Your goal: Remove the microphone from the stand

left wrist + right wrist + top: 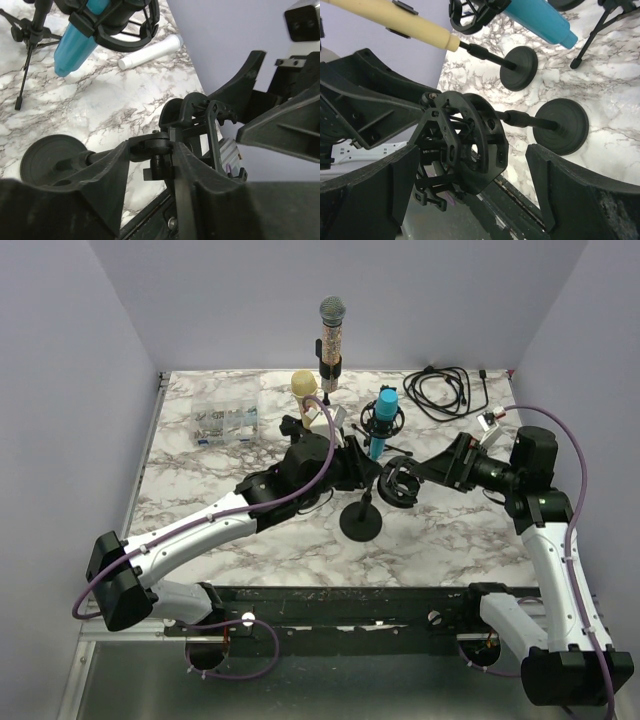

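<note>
A black stand with a round base [361,522] rises at mid-table and carries a black shock-mount cage [400,483]. No microphone sits inside the cage [465,145]. My left gripper [152,150] is closing on the stand's swivel joint [159,144] just under the cage. From the right, my right gripper [472,155] stands open around the cage, with gaps on both sides. The stand's pole [520,119] runs to its base [560,125].
A blue microphone [383,430] in its own mount stands just behind. A cream microphone [305,388] and a silver-headed one [331,330] stand farther back. A clear parts box [225,422] lies back left, a black cable coil [445,390] back right.
</note>
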Available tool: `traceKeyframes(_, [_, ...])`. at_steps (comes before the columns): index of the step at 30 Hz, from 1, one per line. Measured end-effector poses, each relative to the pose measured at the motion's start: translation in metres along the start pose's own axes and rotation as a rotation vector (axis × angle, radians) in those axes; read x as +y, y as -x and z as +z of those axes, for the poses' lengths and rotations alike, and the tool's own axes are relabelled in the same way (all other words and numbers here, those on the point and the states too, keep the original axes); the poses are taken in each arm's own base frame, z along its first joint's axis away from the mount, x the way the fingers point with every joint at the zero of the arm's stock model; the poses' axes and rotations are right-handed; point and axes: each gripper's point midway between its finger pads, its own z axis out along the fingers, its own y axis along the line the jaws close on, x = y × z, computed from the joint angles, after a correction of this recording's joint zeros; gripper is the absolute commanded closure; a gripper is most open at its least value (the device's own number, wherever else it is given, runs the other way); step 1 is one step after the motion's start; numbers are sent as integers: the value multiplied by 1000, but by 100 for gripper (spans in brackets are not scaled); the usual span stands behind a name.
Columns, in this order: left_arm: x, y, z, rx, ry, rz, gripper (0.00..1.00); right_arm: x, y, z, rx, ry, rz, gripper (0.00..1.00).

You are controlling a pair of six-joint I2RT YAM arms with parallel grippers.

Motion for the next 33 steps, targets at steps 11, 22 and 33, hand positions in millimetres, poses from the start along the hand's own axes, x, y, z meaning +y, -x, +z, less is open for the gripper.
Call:
traceKeyframes(11, [-1, 4, 2, -67, -51, -2, 84, -12, -18, 9, 43, 25, 57, 7])
traceKeyframes(22, [-1, -3, 9, -112, -103, -22, 87, -12, -16, 10, 33, 23, 68, 0])
traceKeyframes(33, [15, -17, 13, -129, -92, -46, 87, -12, -16, 10, 30, 20, 60, 0])
